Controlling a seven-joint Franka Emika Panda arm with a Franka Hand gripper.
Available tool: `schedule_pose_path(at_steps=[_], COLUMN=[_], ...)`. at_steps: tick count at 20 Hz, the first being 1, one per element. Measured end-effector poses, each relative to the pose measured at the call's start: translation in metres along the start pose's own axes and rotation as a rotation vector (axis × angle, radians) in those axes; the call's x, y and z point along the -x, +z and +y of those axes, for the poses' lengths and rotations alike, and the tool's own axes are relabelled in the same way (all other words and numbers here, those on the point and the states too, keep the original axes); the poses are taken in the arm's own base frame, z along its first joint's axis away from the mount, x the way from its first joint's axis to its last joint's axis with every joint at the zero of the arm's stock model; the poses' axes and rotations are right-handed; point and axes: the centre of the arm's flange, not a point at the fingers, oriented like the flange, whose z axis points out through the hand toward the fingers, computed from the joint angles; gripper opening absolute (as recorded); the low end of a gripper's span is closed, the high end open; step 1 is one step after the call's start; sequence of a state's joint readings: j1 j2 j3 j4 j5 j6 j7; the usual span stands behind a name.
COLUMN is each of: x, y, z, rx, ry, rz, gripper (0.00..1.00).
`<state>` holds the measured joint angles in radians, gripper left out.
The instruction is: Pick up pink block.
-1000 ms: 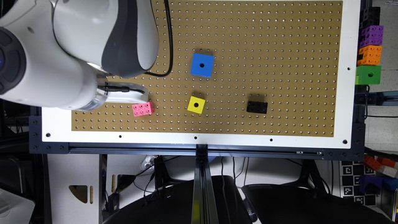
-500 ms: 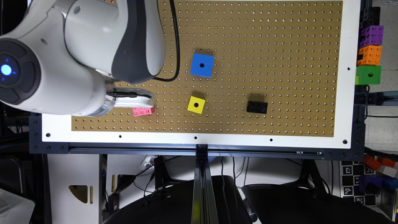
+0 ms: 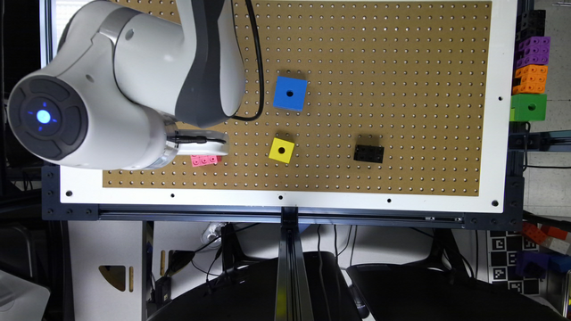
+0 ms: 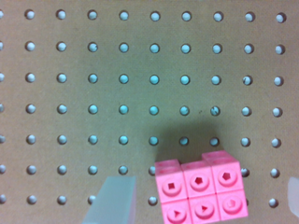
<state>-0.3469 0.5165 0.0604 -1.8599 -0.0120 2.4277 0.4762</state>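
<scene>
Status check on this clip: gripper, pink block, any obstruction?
Gripper open, fingers straddling the pink block. Block flat on the pegboard, not gripped. Nothing in the way.

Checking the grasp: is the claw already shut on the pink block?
No: in the wrist view the pink block sits between the claw's fingers, with bare pegboard showing between them.

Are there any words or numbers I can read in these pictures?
No words or numbers can be read anywhere.
Pink block: its studs carry small sunken shapes (a square, triangles, a pentagon), no letters.
Black-and-white square code markers in the exterior view's lower right: patterns only, no text.
</scene>
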Motion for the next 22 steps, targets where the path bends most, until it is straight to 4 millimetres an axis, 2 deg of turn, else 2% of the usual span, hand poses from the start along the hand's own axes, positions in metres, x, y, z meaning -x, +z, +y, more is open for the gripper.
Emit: schedule_pose_path(at_steps=[3, 8, 11, 14, 20, 22], x=[0.000, -0.002, -0.002, -0.011, -0.015, -0.014], y=[0.019, 0.022, 0.044, 0.059, 0.064, 0.072], z=[-0.001, -0.007, -0.011, -0.018, -0.021, -0.021], rx=[-0.002, -0.006, -0.009, -0.014, -0.017, -0.015], ry=[0.000, -0.004, -0.004, -0.005, -0.005, -0.005], rz=[-0.002, -0.001, -0.003, -0.001, 0.000, -0.004], gripper=[1.00, 1.00, 1.00, 1.00, 1.00, 1.00])
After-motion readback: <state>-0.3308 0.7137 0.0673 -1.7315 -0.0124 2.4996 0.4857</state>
